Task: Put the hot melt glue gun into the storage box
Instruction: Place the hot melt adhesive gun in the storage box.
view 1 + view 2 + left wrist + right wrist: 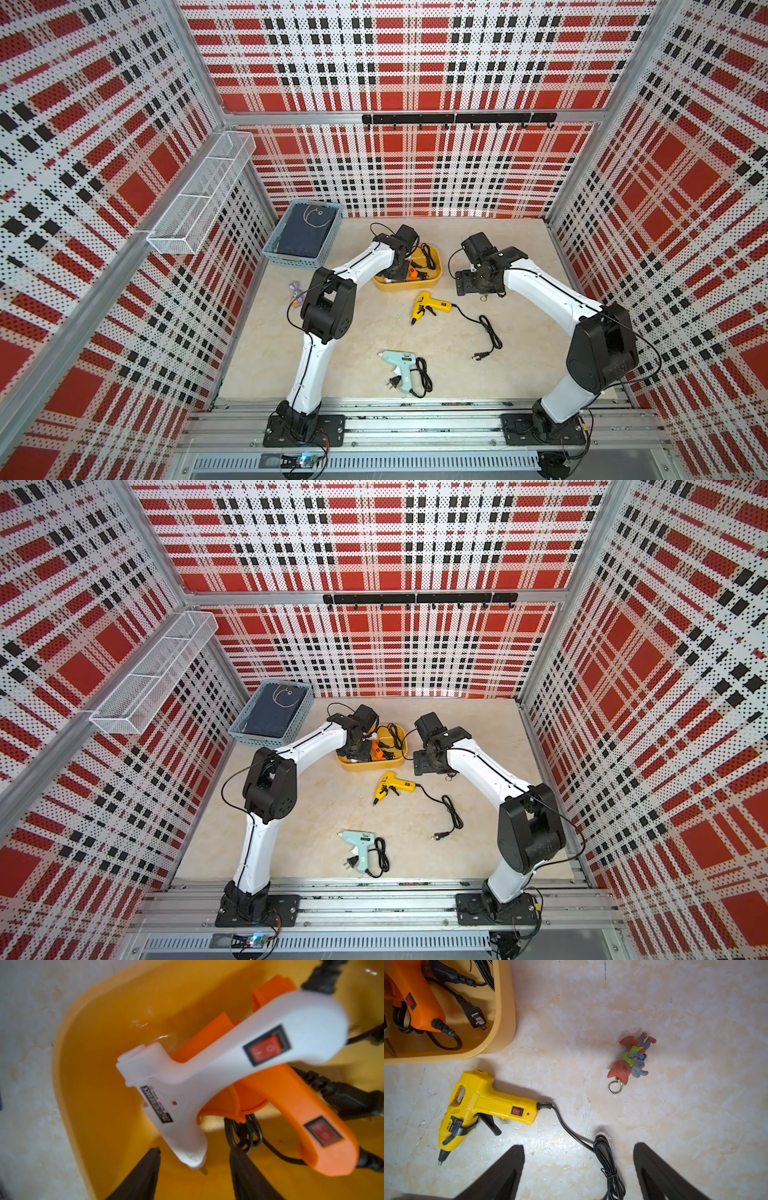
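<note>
The white hot melt glue gun (218, 1059) lies inside the storage box (93, 1064), the shallow yellow tub. It rests across an orange glue gun (301, 1109) that is in the same tub, with black cords around them. Its nozzle end sits between the two black fingers (145, 1174) of the left gripper (194, 1149). The fingers stand moderately apart, with a gap on each side of the nozzle end, so this gripper has hold of nothing. The left wrist view is a little blurred. In both top views the left arm reaches over the near left part of the storage box (407, 286) (370, 766).

The right gripper (578, 1145) hangs above the pale marble-patterned table (675, 1126), just to the right of the box. Its fingers are spread wide and are empty. A yellow glue gun (488, 1101) lies on the table near the box rim, not touching it. Its black cord runs to a coil (606, 1157) under the gap between the right fingers. A small keychain figure (631, 1057) lies apart from it. Closer to the robot bases, a light blue glue gun (399, 361) lies on the table with its cord bundled beside it. A blue-grey slatted basket (291, 261) stands in the far left corner.
</note>
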